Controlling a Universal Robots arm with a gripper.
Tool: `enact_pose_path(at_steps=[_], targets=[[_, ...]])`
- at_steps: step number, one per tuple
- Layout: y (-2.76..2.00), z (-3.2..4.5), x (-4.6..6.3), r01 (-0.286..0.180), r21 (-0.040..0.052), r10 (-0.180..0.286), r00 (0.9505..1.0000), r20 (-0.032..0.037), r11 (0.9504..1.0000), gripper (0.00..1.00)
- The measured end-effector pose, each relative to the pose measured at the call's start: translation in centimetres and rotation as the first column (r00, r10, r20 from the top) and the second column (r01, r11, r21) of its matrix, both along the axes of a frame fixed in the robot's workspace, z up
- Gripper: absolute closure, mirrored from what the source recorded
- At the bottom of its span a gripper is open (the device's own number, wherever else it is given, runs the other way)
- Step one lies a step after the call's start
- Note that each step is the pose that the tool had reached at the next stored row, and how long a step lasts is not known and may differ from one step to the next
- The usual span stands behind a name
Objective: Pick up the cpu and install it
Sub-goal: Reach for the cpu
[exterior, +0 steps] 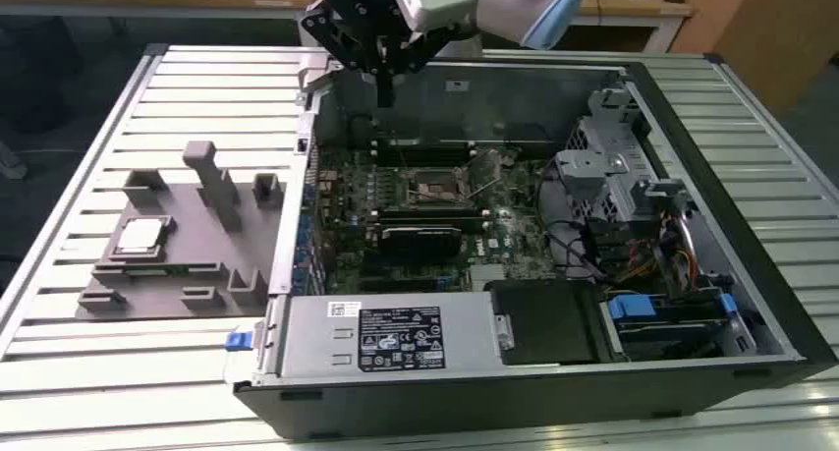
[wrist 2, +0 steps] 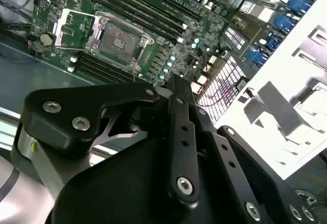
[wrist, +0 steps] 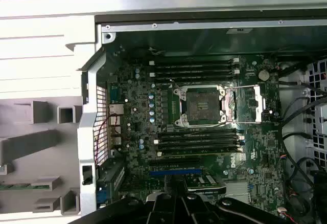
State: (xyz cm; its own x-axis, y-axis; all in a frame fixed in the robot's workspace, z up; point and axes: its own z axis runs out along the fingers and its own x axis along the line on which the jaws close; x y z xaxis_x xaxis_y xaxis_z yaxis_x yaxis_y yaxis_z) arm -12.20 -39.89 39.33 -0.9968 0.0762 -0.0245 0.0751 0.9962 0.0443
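Light is even and seems to come from overhead, bright on the slatted bench [exterior: 79, 372]. The computer case [exterior: 773, 304] interior is shaded. The motherboard [wrist: 204, 132] is dim but legible in the first wrist view. In the second wrist view the grey holder [wrist 2: 286, 75] is washed near white, and the black jaws are a dark mass with small screw glints.

A slatted white table [exterior: 79, 372] carries an open computer case [exterior: 459, 412] and, at the exterior view's left, a grey holder block [exterior: 216, 250].
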Motion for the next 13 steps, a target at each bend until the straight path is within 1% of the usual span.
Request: enact_pose_path(at_steps=[13], targets=[[0.00,0.00,-0.26,0.000,0.0000,0.000,1.0000,0.0000,1.0000,0.89]])
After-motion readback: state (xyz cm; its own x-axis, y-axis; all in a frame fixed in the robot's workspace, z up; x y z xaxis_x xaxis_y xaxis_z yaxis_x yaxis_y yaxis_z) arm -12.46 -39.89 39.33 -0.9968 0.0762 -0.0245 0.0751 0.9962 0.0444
